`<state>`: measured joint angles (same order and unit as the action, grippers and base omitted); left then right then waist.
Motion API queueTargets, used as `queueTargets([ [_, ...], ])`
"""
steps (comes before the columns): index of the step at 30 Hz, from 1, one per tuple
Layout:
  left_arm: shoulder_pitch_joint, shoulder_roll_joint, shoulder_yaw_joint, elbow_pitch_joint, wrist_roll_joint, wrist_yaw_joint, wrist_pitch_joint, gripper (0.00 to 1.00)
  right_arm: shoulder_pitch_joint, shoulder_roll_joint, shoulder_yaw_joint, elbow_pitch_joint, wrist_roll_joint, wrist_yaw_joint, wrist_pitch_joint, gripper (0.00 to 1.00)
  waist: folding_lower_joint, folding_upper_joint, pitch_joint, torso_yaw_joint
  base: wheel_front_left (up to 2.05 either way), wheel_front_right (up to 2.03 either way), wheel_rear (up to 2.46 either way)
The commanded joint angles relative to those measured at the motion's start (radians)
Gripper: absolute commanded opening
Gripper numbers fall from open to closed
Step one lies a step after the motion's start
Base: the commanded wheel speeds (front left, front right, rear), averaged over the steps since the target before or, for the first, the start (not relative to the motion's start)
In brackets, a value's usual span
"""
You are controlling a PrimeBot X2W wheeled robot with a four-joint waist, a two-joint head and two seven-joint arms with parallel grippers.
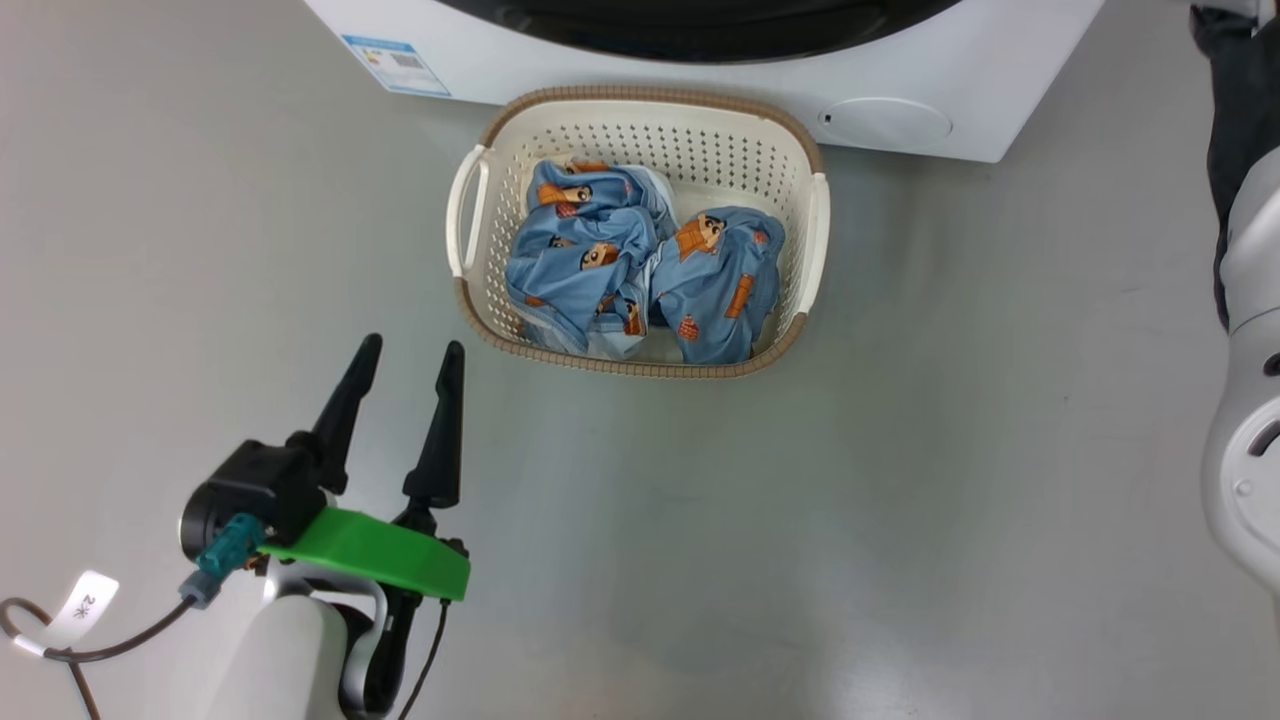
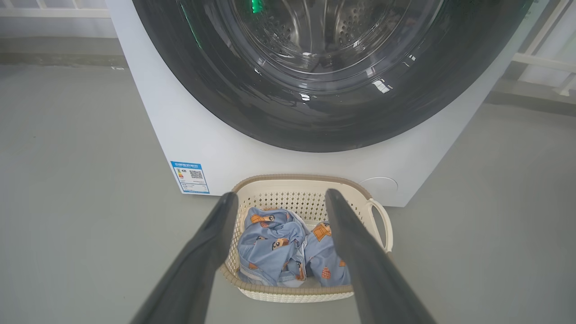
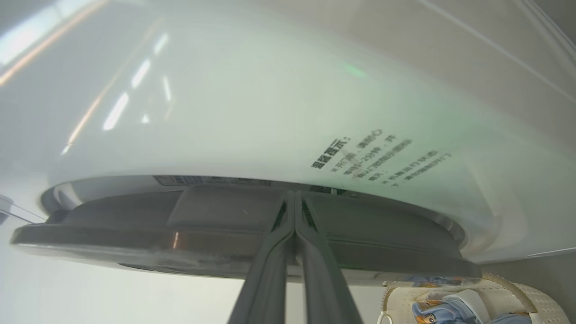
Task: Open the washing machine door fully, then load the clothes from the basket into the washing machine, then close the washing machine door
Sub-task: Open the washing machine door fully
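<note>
– Cream-white perforated plastic basket [image 1: 700, 150] with the light blue printed clothes [image 1: 600, 250]: position relative to left pincer [image 1: 413, 345]?
– On the grey floor [image 1: 900, 450], just before the white washing machine [image 1: 760, 75]; ahead of the pincer, well apart. Fingers spread wide, nothing held.
– And the right pincer [image 3: 294, 198]?
– Fingers pressed together, tips at the edge of the round black-rimmed door [image 3: 135, 234], gripping nothing.
</note>
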<state>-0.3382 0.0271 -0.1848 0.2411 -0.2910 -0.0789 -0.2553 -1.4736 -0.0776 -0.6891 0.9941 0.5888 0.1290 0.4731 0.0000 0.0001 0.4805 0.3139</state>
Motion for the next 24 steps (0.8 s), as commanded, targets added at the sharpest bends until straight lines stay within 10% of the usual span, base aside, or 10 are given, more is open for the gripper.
queueTargets([
  [1, -0.016, 0.023, 0.030, -0.028, -0.012, 0.008, -0.006, 1.00, -0.061, 0.027, 0.007, -0.017, -0.015, 0.002, -0.002, 0.00, 0.0000, -0.0001, 0.008, 0.005, 0.00, 0.00, 0.00],
  [24, -0.008, 0.023, 0.015, -0.022, -0.030, 0.016, -0.006, 1.00, -0.105, 0.027, -0.069, 0.049, -0.076, 0.002, 0.015, 0.00, 0.0000, -0.0001, 0.013, 0.032, 0.00, 0.00, 0.00],
])
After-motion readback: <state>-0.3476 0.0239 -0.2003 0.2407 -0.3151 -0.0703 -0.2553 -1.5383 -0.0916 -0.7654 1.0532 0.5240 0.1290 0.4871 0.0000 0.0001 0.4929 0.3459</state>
